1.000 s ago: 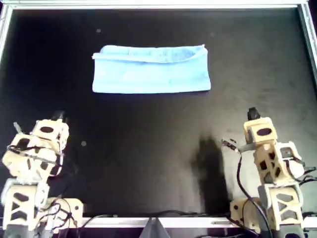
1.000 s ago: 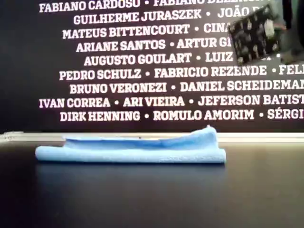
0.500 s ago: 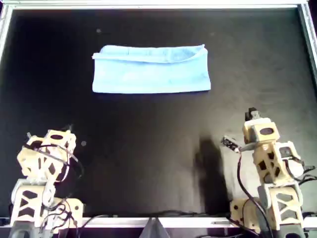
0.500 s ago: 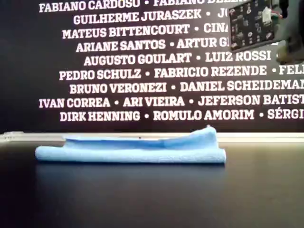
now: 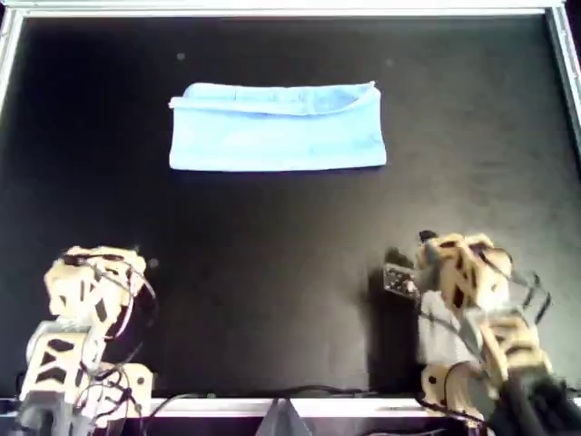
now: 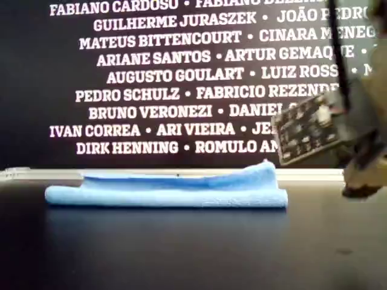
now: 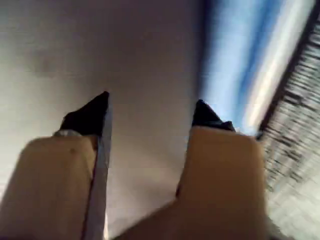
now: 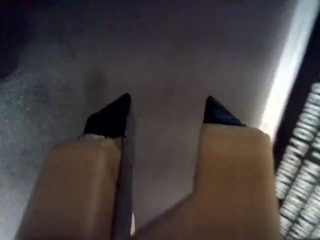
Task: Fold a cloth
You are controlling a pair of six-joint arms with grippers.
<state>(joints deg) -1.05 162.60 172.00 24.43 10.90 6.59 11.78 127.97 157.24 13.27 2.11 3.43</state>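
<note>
The cloth (image 5: 277,127) is a light-blue sheet folded into a long band, flat on the black table at the far middle. One far corner of it stands up a little. In the exterior view the cloth (image 6: 166,192) lies alone. My first gripper (image 7: 150,112) is open and empty. It is at the overhead view's lower right (image 5: 427,243), well short of the cloth, which shows as a blue blur (image 7: 235,60). My second gripper (image 8: 167,107) is open and empty over bare table, at the overhead view's lower left (image 5: 132,252).
A metal rail (image 5: 290,11) runs round the black table (image 5: 272,272). A dark wall with white names (image 6: 181,78) stands behind the far edge. The first arm's circuit board (image 6: 305,130) hangs at the exterior view's right.
Both arms drew back toward the near edge. The first arm swung toward the overhead view's left and came down into the exterior view's right. The cloth has not moved.
</note>
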